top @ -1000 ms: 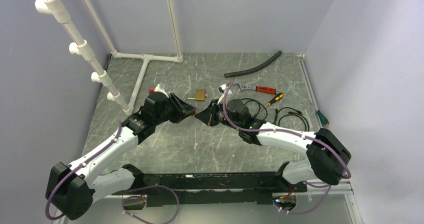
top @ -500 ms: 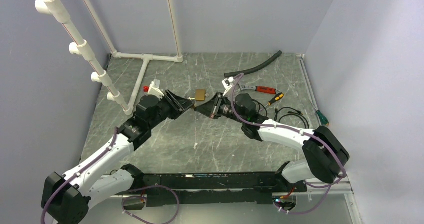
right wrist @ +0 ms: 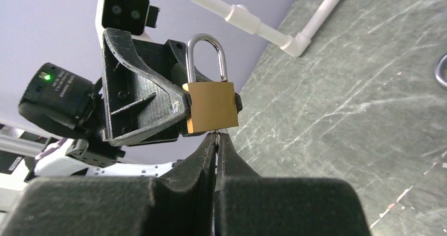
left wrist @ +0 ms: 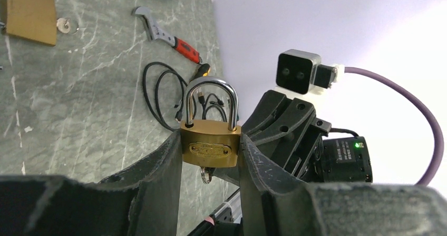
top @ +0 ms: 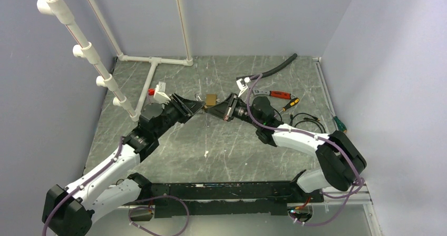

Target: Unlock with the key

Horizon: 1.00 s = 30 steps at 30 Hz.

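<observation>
- The right gripper (right wrist: 217,139) is pressed shut on the key (right wrist: 217,134). Only a thin sliver of the key is seen between the fingertips, touching the underside of the padlock (right wrist: 211,107).
- The padlock is held clear of the table (top: 211,151), clamped by its brass body in the left gripper (left wrist: 211,141). The jaws are parted only as wide as that body, and the shackle (left wrist: 211,101) is left free above them.
- A small ring (left wrist: 201,176) is seen hanging just under the padlock in the left wrist view.
- The task is judged to be about midway: the lock is lifted, and the key is gripped and brought to the keyhole.
- Both legs of the shackle are seen seated in the body, so the lock is taken as not yet opened. The turn of the key and the release of the shackle are left to do.
- How deep the key sits cannot be told, because the keyhole is hidden by the fingers and the lock's underside.
- From above, the place where the grippers meet is too small to be made out.
- Farther back, a second padlock (top: 211,99) lies on the table, with a wrench (top: 269,94) and a hose (top: 269,70) beyond it.
</observation>
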### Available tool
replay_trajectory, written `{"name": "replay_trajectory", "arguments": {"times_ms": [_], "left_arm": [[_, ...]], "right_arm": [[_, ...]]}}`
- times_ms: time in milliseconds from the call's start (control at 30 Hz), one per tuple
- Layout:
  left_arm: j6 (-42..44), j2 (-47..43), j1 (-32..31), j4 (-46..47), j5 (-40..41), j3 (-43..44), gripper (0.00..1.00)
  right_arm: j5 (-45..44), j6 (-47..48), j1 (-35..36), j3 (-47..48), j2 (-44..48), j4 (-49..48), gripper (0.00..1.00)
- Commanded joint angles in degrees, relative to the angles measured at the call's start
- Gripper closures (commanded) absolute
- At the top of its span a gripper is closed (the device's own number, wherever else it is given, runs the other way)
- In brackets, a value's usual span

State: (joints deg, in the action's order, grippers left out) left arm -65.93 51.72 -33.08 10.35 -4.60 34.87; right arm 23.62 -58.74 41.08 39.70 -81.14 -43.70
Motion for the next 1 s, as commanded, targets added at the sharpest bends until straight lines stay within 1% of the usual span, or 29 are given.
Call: {"name": "replay_trajectory", "arguments": {"times_ms": [0, 233, 367, 500, 667, 767, 867, 967], "left_arm": [[-0.5, -2.9, -3.8, 9.7, -10.6, 0.4, 1.0], [0.8, -3.1, -4.4, 9.3, -11.1, 1.5, 1.0], [1.5, -3.0, -4.5, 10.7, -12.3, 1.3, 1.0], [2.6, -3.4, -4.7, 13.1, -13.3, 0.3, 1.0], [6.6, -5.3, -4.7, 10.8, -12.7, 0.4, 1.0], [8.2, -6.4, -4.7, 14.7, -15.0, -0.8, 1.0], [8.3, -7.9, -4.7, 18.0, -15.4, -2.6, 1.0], [9.8, -9.2, -4.7, 14.6, -14.2, -1.8, 1.0]], "right_arm": [[-1.9, -1.1, -0.8, 3.3, -1.1, -4.3, 1.0], [-1.2, -1.5, -1.1, 5.6, -1.8, -4.5, 1.0], [-0.5, -1.8, -1.1, 6.2, -2.2, -4.9, 1.0], [2.6, -3.2, -1.2, 6.7, -3.4, -7.9, 1.0], [5.6, -3.4, -1.2, 7.0, -3.6, -10.6, 1.0], [8.7, -4.6, -1.3, 6.9, -4.1, -14.6, 1.0], [12.4, -6.7, -1.4, 6.9, -5.0, -19.8, 1.0], [13.9, -6.7, -1.5, 6.8, -5.0, -20.4, 1.0]]}}
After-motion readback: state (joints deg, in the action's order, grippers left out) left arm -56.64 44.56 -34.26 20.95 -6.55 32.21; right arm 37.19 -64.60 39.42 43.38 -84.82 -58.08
